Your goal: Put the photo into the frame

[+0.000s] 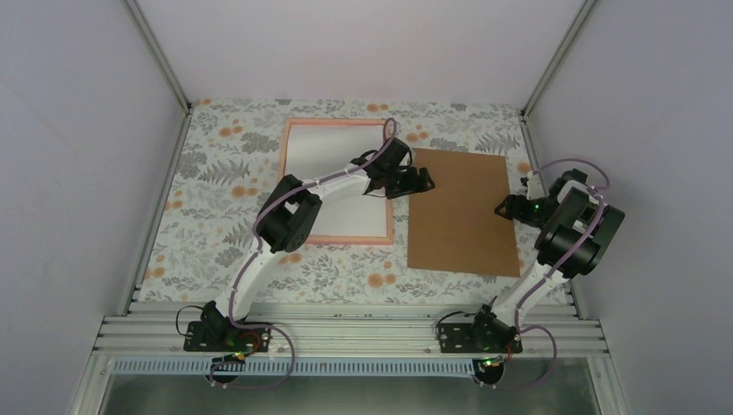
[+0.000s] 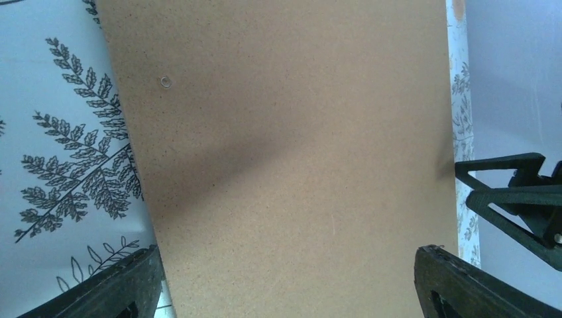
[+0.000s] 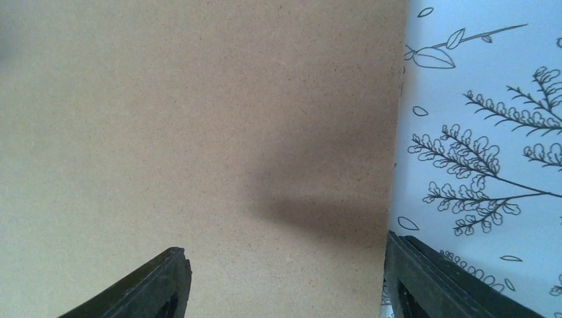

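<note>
The pink frame (image 1: pixel 337 123) lies flat at the back middle of the table, with a white sheet (image 1: pixel 328 156) filling it. No photo shows in any view. My left gripper (image 1: pixel 422 180) reaches past the frame's right side and hangs open over the left edge of a brown backing board (image 1: pixel 458 212). In the left wrist view the left gripper (image 2: pixel 288 291) has only that board (image 2: pixel 285 146) under its spread fingers. My right gripper (image 1: pixel 507 207) hovers open over the board's right edge. In the right wrist view the right gripper (image 3: pixel 285 285) holds nothing above the board (image 3: pixel 199 119).
The table wears a floral cloth (image 1: pixel 216 164). White walls close in on the left, back and right. The right gripper's fingers (image 2: pixel 510 199) show at the right edge of the left wrist view. A small metal ring (image 2: pixel 165 82) sits in the board.
</note>
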You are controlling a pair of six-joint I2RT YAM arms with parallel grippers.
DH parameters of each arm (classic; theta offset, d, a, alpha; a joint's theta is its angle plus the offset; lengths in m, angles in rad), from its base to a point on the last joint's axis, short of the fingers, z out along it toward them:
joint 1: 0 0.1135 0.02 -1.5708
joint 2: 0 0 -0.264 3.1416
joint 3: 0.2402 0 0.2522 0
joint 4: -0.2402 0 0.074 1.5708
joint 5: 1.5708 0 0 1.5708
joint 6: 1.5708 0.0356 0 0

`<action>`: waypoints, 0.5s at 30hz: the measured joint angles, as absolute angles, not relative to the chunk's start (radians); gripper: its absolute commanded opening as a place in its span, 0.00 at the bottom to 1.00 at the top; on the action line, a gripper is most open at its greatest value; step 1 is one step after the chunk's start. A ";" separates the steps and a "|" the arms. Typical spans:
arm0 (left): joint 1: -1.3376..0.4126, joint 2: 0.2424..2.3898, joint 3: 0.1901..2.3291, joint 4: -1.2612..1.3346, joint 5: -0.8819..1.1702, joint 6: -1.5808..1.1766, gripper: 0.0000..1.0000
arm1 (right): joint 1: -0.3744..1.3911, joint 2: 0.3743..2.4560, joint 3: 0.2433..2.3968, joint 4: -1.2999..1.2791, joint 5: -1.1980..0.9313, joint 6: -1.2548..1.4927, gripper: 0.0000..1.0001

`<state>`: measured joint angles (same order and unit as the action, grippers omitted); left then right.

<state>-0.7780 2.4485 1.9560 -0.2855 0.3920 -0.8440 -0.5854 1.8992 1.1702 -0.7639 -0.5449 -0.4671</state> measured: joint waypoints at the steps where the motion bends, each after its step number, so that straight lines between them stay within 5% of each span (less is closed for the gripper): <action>1: -0.775 2.450 1.959 -0.284 0.401 -0.838 0.92 | -0.583 1.899 1.171 -0.765 -0.544 -0.467 0.73; 15: -0.750 2.377 2.014 -0.236 0.471 -0.792 0.89 | -0.574 1.910 1.195 -0.796 -0.544 -0.484 0.74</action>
